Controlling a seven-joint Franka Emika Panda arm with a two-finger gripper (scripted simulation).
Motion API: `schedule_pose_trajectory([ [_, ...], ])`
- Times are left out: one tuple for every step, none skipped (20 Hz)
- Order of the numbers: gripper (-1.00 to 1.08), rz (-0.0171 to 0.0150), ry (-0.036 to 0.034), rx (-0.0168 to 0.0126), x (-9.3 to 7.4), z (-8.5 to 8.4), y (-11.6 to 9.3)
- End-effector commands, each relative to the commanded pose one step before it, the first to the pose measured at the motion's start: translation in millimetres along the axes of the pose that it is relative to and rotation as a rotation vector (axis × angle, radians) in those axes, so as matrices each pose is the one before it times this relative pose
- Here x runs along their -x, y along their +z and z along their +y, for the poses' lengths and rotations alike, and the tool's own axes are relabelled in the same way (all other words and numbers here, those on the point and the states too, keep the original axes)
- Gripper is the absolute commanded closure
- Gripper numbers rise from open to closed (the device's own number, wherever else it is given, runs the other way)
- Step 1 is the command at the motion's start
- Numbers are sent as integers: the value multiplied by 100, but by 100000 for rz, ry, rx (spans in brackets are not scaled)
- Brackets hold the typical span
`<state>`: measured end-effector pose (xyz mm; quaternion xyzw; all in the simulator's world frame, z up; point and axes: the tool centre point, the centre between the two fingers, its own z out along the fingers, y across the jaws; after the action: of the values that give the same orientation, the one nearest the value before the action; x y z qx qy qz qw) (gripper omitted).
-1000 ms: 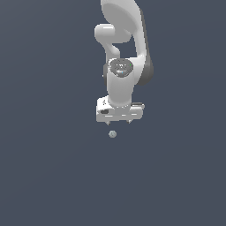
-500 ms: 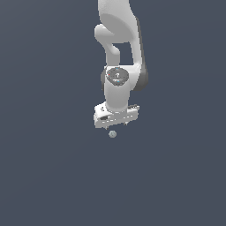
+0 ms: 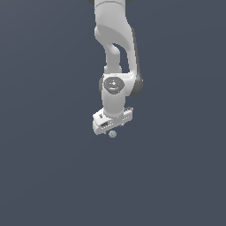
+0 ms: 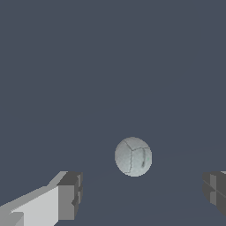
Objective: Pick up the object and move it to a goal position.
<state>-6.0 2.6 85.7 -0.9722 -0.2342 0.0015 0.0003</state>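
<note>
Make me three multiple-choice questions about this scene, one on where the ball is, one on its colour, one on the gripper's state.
1. Where is the ball?
A. between the two fingertips
B. far outside the gripper
C. on top of the arm

2. What colour is the ball?
A. red
B. pale grey-white
C. black

3. How is the gripper?
A. shut on the ball
B. shut on nothing
C. open

Answers: 1 A, the wrist view shows it lying between the fingers. 2 B, pale with faint dark marks. 3 C, gaps show on both sides of the ball.
</note>
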Motion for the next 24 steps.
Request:
schedule_pose_trajectory([
  [-92,136,-3970,88,129,137,584],
  [-92,24,-1182,15,50,40,185],
  [-92,22,-1044,12,44,34,163],
  [-92,20,-905,10,39,28,141],
  [-92,17,-766,8,33,23,120],
  [-92,14,-625,6,28,19,98],
  [-92,11,-488,4,21,14,76],
  [-92,8,-349,3,15,10,54],
  [-92,5,-207,2,10,7,33],
  [-92,2,-69,1,3,2,11],
  [-92,-57,469,-31,2,-10,-42],
  [-92,0,0,0,2,1,34],
  [-92,0,0,0,5,4,101],
  [-92,0,0,0,9,6,169],
  [-92,4,-49,3,-2,-16,232],
  [-92,4,-49,3,2,-14,298],
  [-92,0,0,0,22,13,367],
  [-92,6,-69,4,5,-21,427],
  [-92,5,-49,3,16,-9,491],
  [-92,7,-69,3,14,-18,550],
  [-92,5,-49,2,18,-7,542],
  [-92,5,-49,3,10,-7,469],
  [-92,5,-48,3,0,-7,396],
  [-92,0,0,0,5,19,328],
])
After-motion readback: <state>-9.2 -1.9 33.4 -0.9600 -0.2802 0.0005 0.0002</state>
